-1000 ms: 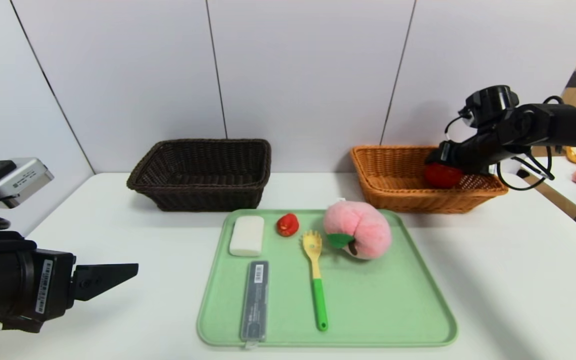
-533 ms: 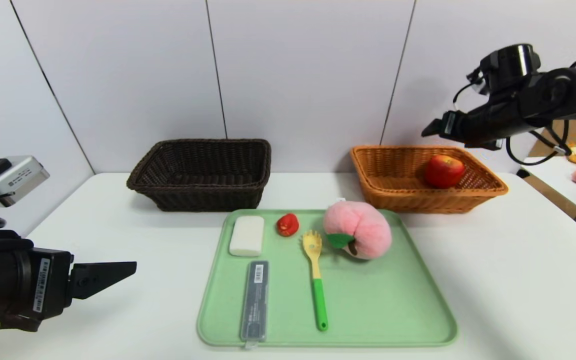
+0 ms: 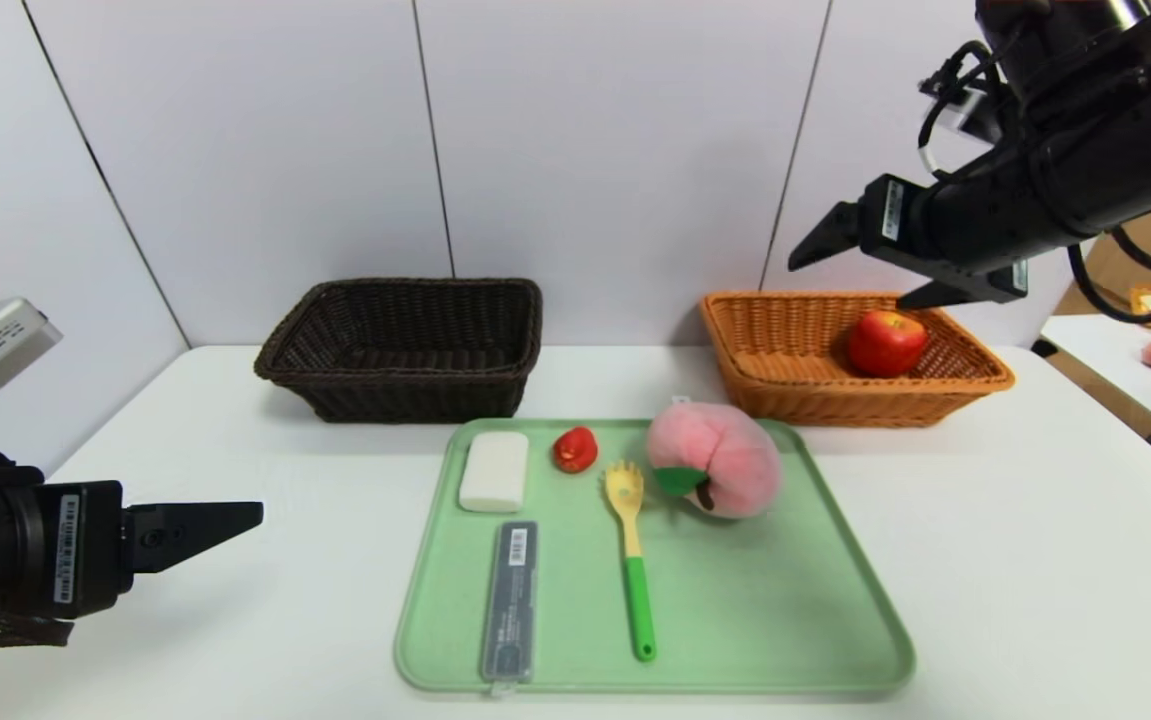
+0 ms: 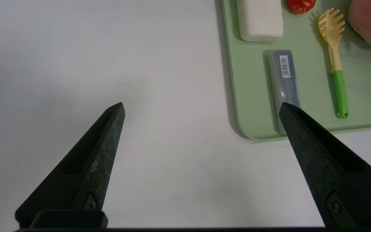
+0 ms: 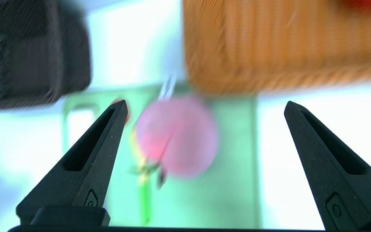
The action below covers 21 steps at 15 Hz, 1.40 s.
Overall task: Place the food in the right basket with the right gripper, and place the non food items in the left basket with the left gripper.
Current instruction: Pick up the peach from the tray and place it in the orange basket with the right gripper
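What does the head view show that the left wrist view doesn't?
Head view only: dark basket, orange basket holding the apple, and the open right gripper above it. Left wrist view only: the open left gripper with the left tip in front of bare table and the right tip in front of the grey case. Both: green tray, white block, grey case, fork, strawberry, peach.

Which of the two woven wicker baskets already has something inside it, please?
The orange-tan woven wicker basket on the right: a red-yellow apple sits inside it. The dark brown wicker basket shows only bare weave.
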### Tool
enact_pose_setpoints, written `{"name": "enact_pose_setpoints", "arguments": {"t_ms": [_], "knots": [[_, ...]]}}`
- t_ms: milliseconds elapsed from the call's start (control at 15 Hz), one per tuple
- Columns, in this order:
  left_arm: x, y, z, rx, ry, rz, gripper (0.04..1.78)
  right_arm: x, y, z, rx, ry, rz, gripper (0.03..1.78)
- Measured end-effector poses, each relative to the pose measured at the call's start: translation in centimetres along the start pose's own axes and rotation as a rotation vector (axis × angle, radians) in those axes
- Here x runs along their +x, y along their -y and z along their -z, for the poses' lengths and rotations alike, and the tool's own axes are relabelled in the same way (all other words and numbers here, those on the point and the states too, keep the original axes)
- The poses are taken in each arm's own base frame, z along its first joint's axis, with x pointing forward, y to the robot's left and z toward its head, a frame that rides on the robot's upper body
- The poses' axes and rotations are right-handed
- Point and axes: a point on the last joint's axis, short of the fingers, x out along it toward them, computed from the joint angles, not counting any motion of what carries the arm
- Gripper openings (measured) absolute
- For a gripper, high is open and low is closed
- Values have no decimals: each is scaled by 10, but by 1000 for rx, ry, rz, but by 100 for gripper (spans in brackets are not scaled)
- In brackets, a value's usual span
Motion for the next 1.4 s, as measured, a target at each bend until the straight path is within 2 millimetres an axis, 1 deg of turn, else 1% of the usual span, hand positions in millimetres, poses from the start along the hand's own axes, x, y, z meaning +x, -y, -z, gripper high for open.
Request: {"name": "enact_pose_setpoints", "arguments": {"t_ms": [133, 267, 400, 533, 733, 933, 1133, 1400], "knots": [[-3, -1, 1, -2, 10, 3, 169, -10, -13, 19, 101, -126, -48, 169], [-7, -2, 2, -2, 22, 2, 169, -16, -18, 35, 220, -284, -69, 169], [-10, -5, 6, 19, 42, -54, 169, -16, -18, 41, 356, -382, -68, 169], [-11, -7, 9, 43, 52, -87, 169, -11, -17, 41, 470, -401, -40, 169], [-13, -8, 13, 50, 51, -83, 169, 2, -11, 43, 598, -456, 0, 169], [-16, -9, 14, 50, 59, -74, 169, 21, -1, 51, 653, -538, 37, 169], [-17, -9, 14, 50, 64, -68, 169, 43, 3, 52, 694, -498, 7, 169], [-17, -9, 15, 51, 59, -62, 169, 59, 1, 52, 734, -475, -9, 169]]}}
